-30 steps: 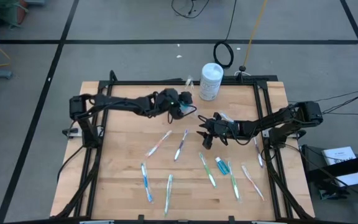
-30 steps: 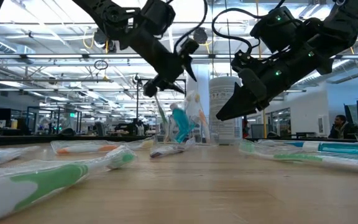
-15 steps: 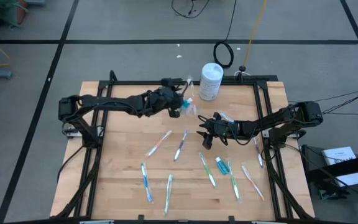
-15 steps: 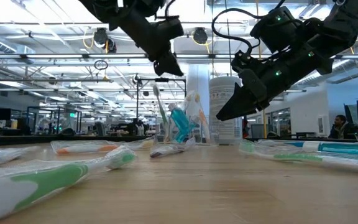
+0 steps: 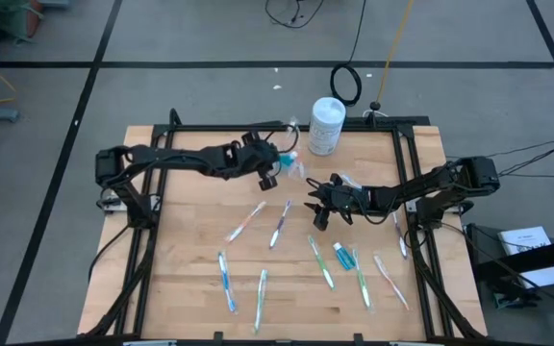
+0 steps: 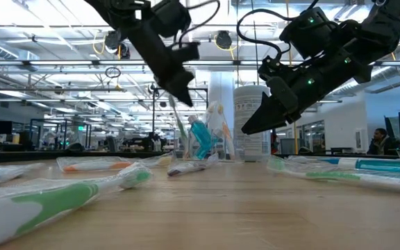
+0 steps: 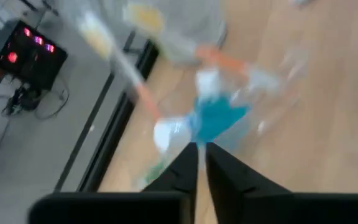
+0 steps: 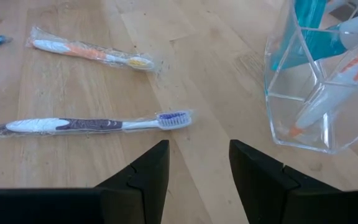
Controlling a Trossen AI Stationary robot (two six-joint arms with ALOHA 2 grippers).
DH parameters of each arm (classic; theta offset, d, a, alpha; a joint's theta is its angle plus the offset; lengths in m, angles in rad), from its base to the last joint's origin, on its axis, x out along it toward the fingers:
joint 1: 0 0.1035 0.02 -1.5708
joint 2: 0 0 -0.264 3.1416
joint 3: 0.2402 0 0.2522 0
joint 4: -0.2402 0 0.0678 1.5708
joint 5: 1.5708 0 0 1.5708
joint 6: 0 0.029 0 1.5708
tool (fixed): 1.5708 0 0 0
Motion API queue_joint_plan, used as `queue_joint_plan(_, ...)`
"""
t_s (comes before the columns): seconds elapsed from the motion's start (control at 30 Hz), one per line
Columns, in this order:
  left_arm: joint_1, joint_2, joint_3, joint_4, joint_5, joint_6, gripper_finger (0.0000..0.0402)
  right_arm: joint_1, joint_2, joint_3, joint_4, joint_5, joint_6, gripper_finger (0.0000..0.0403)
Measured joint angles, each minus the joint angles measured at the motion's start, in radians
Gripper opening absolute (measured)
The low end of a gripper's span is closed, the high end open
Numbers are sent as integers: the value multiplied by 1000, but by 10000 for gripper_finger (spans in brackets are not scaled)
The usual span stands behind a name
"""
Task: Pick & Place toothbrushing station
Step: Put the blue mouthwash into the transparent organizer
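Observation:
The clear plastic cup (image 5: 292,163) stands on its base at the table's far middle. A blue tube (image 6: 201,137) and a few toothbrushes stick up out of it. My left gripper (image 5: 267,175) hangs just left of the cup, above the table, fingers shut with nothing between them (image 7: 201,158). My right gripper (image 5: 317,210) hovers open to the near right of the cup (image 8: 309,93), with nothing between its fingers. Several wrapped toothbrushes (image 5: 280,223) and a small blue tube (image 5: 340,255) lie flat on the near half of the table.
A tall white canister (image 5: 326,126) stands at the far edge, right of the cup. In the right wrist view a purple-handled toothbrush (image 8: 98,124) and an orange one (image 8: 86,53) lie on the wood. Black frame rails (image 5: 407,183) run along the table's edges.
My left gripper has shut. It rose from the cup's mouth, then drew back a little toward the table's left and came lower again. The cup has stayed in place, but the blue tube in it now leans differently. My right gripper has kept still.

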Motion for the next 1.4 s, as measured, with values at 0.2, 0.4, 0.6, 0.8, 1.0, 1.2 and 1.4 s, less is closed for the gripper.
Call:
queue_joint_plan(0.2, 74, 10, -2, 34, -32, -19, 12, 0, 0, 0, 0, 0, 0, 160)
queue_joint_plan(0.4, 140, 39, 0, 106, 105, -16, 10, 0, 0, 0, 3, 0, 0, 160)
queue_joint_plan(0.6, 157, 73, 0, 91, 174, 4, 10, 0, 0, 0, 18, 0, 0, 160)
queue_joint_plan(0.8, 130, 62, 0, 106, 193, 18, 5, 0, 0, 0, 28, 0, -8, 160)
queue_joint_plan(1.0, 115, 62, 0, 145, 248, 33, 6, 0, 0, 0, 27, 0, -8, 160)
queue_joint_plan(1.2, 108, 62, 0, 146, 161, 73, 10, 0, 0, 0, 27, 0, -8, 160)
queue_joint_plan(1.4, 108, 62, 0, 137, 197, 34, 5, 0, 0, 0, 22, 0, -8, 160)
